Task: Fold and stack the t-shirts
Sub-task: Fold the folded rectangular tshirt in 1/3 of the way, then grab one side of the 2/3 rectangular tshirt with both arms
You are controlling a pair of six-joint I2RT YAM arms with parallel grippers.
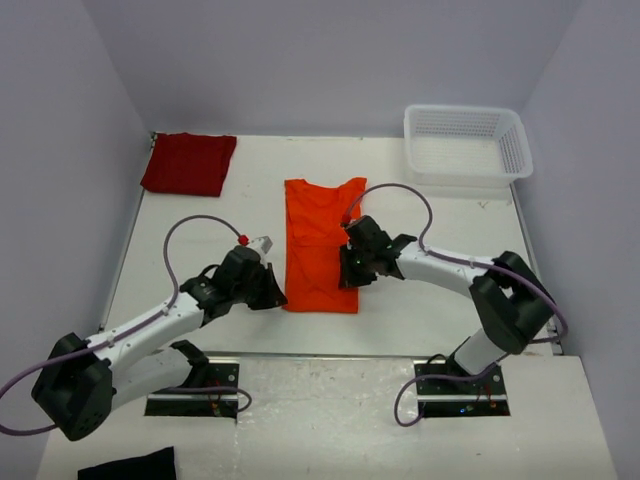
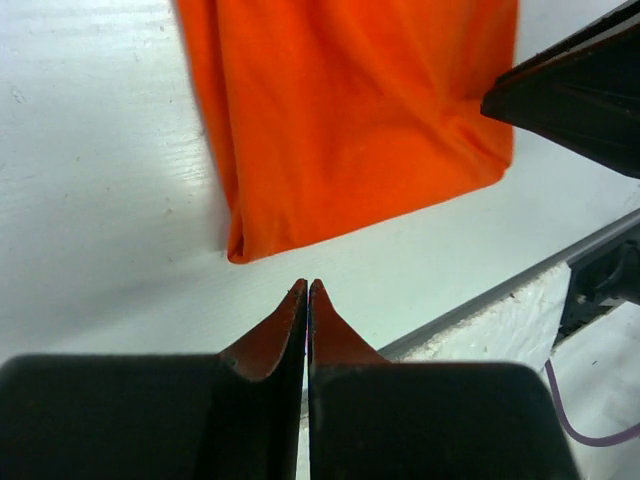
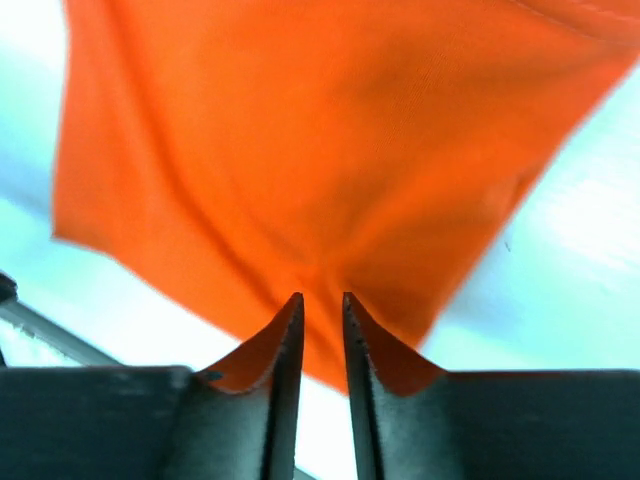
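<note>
Top external: orange t-shirt (image 1: 320, 250) folded lengthwise; left end effector (image 2: 308, 285) pressed together, right end effector (image 3: 322, 298) slightly parted.

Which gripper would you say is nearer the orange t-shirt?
Right. The right gripper is over the right edge of the orange t-shirt; the left gripper sits just off its near-left corner.

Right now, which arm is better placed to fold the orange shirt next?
Probably the right. The right gripper sits at the orange shirt's right edge, jaws slightly apart. The left gripper is shut and just off the cloth.
</note>
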